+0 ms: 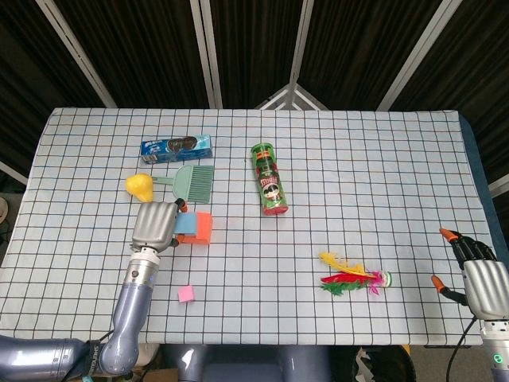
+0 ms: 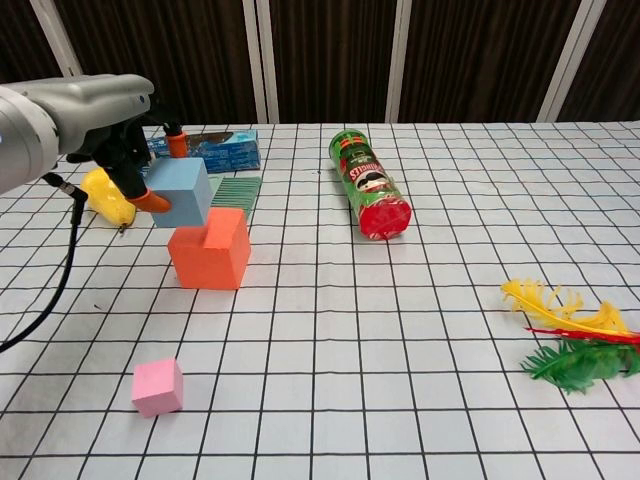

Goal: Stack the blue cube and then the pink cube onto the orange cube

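My left hand (image 2: 100,120) (image 1: 156,225) grips the blue cube (image 2: 181,192) (image 1: 185,224) and holds it in the air, just above and slightly left of the orange cube (image 2: 211,250) (image 1: 203,228). The orange cube stands on the checked cloth. The pink cube (image 2: 158,386) (image 1: 186,294) lies alone near the front edge, in front of the orange one. My right hand (image 1: 481,274) hangs at the table's front right corner, fingers apart, holding nothing; the chest view does not show it.
Behind the orange cube lie a yellow pear (image 2: 108,193), a green brush (image 2: 228,189) and a blue biscuit packet (image 2: 205,150). A green crisps can (image 2: 368,185) lies on its side mid-table. A feather shuttlecock (image 2: 570,335) rests at the right.
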Action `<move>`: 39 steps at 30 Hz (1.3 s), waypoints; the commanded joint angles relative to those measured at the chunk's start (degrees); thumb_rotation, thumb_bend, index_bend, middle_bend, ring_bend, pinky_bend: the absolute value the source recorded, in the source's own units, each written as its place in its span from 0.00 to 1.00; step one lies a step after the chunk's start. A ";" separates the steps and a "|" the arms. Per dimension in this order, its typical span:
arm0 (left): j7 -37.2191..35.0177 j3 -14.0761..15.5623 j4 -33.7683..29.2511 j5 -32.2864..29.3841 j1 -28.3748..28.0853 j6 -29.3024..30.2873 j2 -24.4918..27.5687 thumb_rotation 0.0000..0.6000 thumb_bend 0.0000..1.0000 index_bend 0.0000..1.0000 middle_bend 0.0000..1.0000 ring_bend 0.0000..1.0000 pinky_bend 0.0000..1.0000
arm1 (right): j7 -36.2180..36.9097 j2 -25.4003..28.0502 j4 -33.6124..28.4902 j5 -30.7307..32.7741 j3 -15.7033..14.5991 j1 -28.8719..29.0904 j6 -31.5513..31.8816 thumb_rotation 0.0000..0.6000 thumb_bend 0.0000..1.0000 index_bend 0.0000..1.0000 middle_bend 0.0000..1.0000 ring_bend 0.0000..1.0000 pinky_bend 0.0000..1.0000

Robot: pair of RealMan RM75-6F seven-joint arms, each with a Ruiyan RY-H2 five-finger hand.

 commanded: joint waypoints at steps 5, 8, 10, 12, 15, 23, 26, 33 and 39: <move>-0.19 -0.77 4.22 -4.29 -3.49 -2.71 -0.34 1.00 0.34 0.47 0.90 0.66 0.85 | -0.73 -0.15 -0.12 0.73 0.25 0.21 -0.54 1.00 0.30 0.15 0.20 0.22 0.24; -0.29 -0.34 5.10 -4.89 -4.35 -2.84 -0.75 1.00 0.34 0.47 0.90 0.66 0.85 | -0.91 -0.18 -0.10 0.87 0.27 0.22 -0.63 1.00 0.30 0.15 0.20 0.22 0.24; -0.38 -0.19 5.48 -5.25 -4.78 -2.94 -0.99 1.00 0.34 0.47 0.90 0.66 0.85 | -0.99 -0.21 -0.10 0.91 0.26 0.26 -0.74 1.00 0.30 0.15 0.20 0.22 0.24; -0.35 0.02 5.87 -5.68 -5.35 -2.95 -1.23 1.00 0.34 0.47 0.90 0.66 0.85 | -1.09 -0.22 -0.16 0.91 0.25 0.30 -0.83 1.00 0.30 0.15 0.20 0.22 0.24; -0.31 0.34 5.94 -5.97 -6.03 -2.62 -1.35 1.00 0.34 0.48 0.90 0.65 0.85 | -1.19 -0.24 -0.23 0.81 0.27 0.33 -0.74 1.00 0.30 0.15 0.20 0.22 0.24; 0.48 1.40 5.26 -7.08 -7.53 -0.87 -1.11 1.00 0.35 0.48 0.90 0.65 0.84 | -1.32 -0.19 -0.46 0.70 0.23 0.27 -0.60 1.00 0.30 0.15 0.20 0.22 0.24; 0.65 1.62 5.50 -7.79 -7.95 -0.41 -1.10 1.00 0.35 0.48 0.90 0.65 0.84 | -1.27 -0.20 -0.48 0.63 0.22 0.24 -0.49 1.00 0.30 0.15 0.20 0.22 0.24; 0.40 2.34 6.31 -8.67 -9.07 0.00 -1.49 1.00 0.35 0.48 0.90 0.65 0.84 | -1.52 -0.23 -0.54 0.77 0.24 0.31 -0.67 1.00 0.30 0.15 0.20 0.22 0.24; -0.25 2.52 7.20 -9.21 -10.02 -0.15 -2.05 1.00 0.35 0.48 0.90 0.65 0.84 | -1.57 -0.26 -0.47 0.77 0.22 0.38 -0.80 1.00 0.30 0.15 0.20 0.22 0.24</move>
